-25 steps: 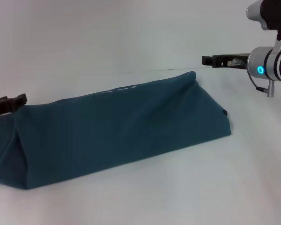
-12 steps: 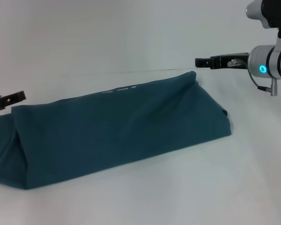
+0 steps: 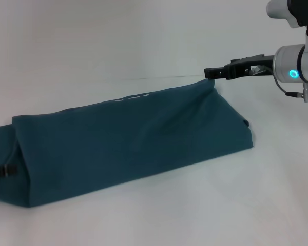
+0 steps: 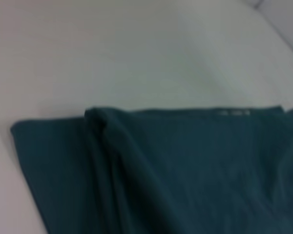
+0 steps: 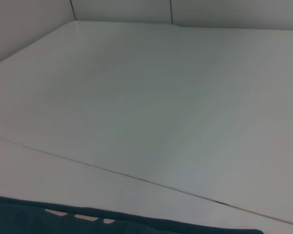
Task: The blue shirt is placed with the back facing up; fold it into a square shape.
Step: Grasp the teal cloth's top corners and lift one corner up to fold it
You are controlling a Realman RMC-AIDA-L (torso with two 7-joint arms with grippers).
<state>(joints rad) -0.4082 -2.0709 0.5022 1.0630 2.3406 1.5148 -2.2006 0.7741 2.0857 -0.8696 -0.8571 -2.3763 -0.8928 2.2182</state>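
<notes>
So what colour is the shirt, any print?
The blue shirt is dark teal-blue, small white print visible along the upper edge; head view shows it best.

The bench [image 3: 143, 215] has a plain white surface. A thin dark seam [image 5: 136, 178] crosses it. A pale wall [image 5: 122, 9] rises behind its far edge.

blue shirt [image 3: 128, 141] folded long on table [image 3: 195, 205]; right hand [image 3: 211, 73] at far corner; left hand [image 3: 2, 172] at left end
</notes>
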